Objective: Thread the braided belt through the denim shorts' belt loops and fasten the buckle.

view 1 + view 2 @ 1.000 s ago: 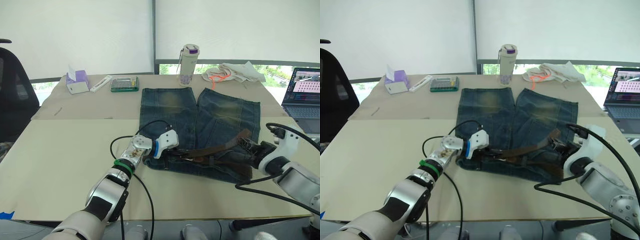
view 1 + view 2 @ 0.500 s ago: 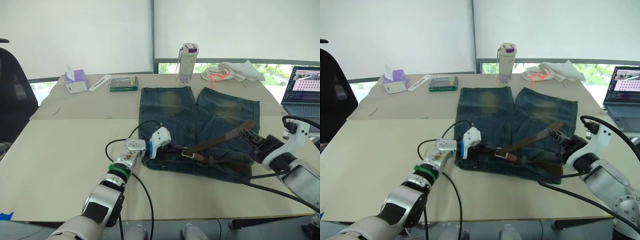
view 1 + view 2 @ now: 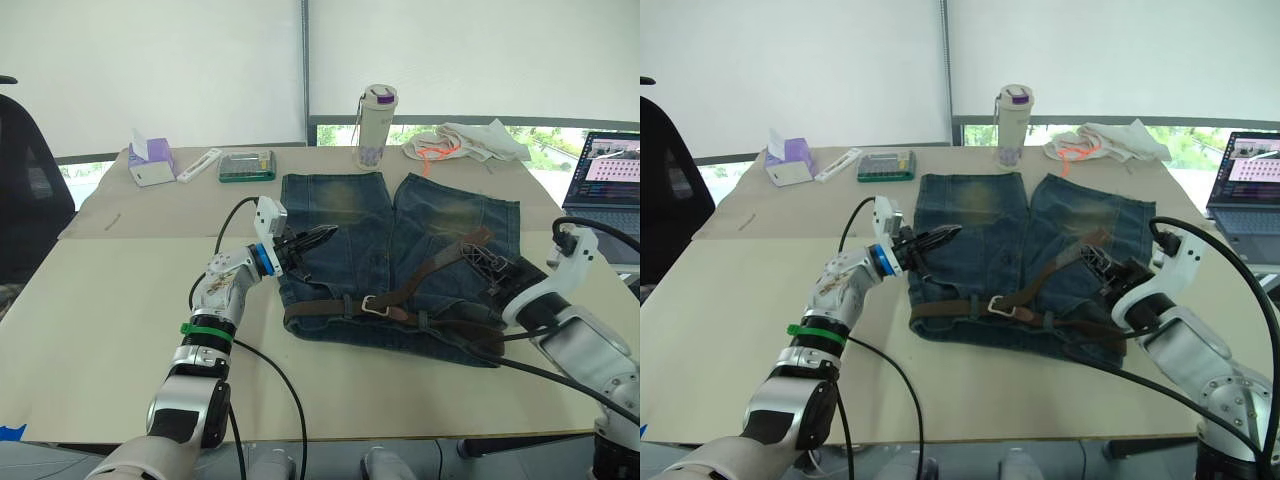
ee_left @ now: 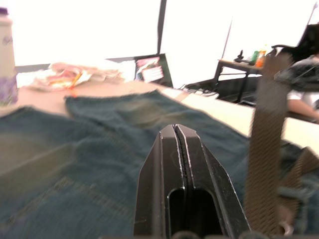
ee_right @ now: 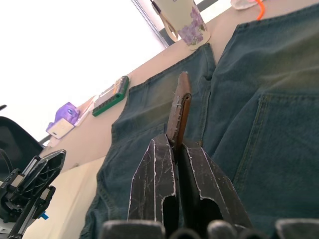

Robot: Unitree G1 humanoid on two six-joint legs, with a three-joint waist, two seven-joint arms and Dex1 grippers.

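Note:
The denim shorts [image 3: 400, 225] lie flat, waistband toward me and legs pointing away. The braided belt [image 3: 330, 312] lies along the waistband, with its silver buckle [image 3: 372, 304] near the middle. A belt loop [image 3: 424, 321] crosses the strap to the right of the buckle. From the buckle the strap's free end [image 3: 440, 265] climbs to my right gripper [image 3: 488, 260], which is shut on it; the right wrist view shows the belt tip [image 5: 180, 107] pinched between the fingers [image 5: 157, 174]. My left gripper [image 3: 328, 233] hovers shut and empty over the shorts' left leg.
A bottle [image 3: 376, 128], a white cloth with an orange cord [image 3: 465, 143], a green box [image 3: 248, 166] and a purple tissue box [image 3: 152, 163] stand along the far edge. A laptop [image 3: 603, 180] is at the right, a black chair [image 3: 25, 180] at the left.
My left gripper has left the waistband's left end and risen over the left leg. The right gripper has carried the belt's free end up and farther from me.

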